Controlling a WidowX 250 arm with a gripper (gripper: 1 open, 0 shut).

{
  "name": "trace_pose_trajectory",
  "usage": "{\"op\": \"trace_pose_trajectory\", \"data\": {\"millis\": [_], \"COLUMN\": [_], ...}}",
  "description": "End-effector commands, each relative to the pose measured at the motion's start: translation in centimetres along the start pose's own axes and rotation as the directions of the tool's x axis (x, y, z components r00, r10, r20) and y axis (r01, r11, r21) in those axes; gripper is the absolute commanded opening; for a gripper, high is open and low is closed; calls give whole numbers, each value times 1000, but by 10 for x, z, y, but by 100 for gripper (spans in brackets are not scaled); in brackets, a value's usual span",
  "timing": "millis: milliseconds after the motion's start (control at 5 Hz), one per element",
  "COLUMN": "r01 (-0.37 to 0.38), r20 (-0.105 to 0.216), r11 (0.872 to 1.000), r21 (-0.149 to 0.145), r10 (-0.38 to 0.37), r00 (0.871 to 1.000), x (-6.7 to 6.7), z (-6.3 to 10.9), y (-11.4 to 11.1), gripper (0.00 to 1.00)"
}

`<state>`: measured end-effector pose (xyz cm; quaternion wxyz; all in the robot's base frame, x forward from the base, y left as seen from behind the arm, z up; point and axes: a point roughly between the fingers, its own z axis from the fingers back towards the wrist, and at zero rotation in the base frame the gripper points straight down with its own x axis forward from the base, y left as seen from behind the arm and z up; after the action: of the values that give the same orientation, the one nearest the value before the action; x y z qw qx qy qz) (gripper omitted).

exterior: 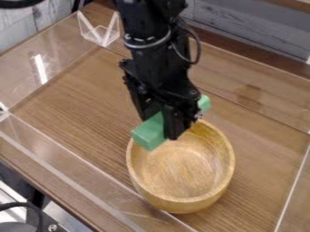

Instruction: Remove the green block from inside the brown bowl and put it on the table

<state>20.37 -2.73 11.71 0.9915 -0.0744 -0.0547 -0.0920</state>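
Observation:
My black gripper (169, 127) points down over the far left rim of the brown bowl (184, 170) and is shut on the green block (150, 134). The block hangs tilted in the fingers, its lower end by the bowl's left rim and its upper end showing to the right of the fingers. It is lifted clear of the bowl's floor. The round wooden bowl stands on the table (85, 95) near the front, with nothing else inside it.
Clear acrylic walls (49, 63) edge the tabletop on the left, front and right. A clear bracket (100, 32) stands at the back left. Bare wood lies to the left of and behind the bowl.

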Motion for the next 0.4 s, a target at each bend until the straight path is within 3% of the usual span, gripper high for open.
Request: {"op": "trace_pose_trajectory", "data": {"millis": [0,200], "r01": [15,18], "r20": [63,67], "r11": [1000,1000], "r21": [11,9], "r10": [-16,-18], "r00": [998,998], "x": [10,10], "z": [16,18], "y": [3,5], "gripper": [0,0]}}
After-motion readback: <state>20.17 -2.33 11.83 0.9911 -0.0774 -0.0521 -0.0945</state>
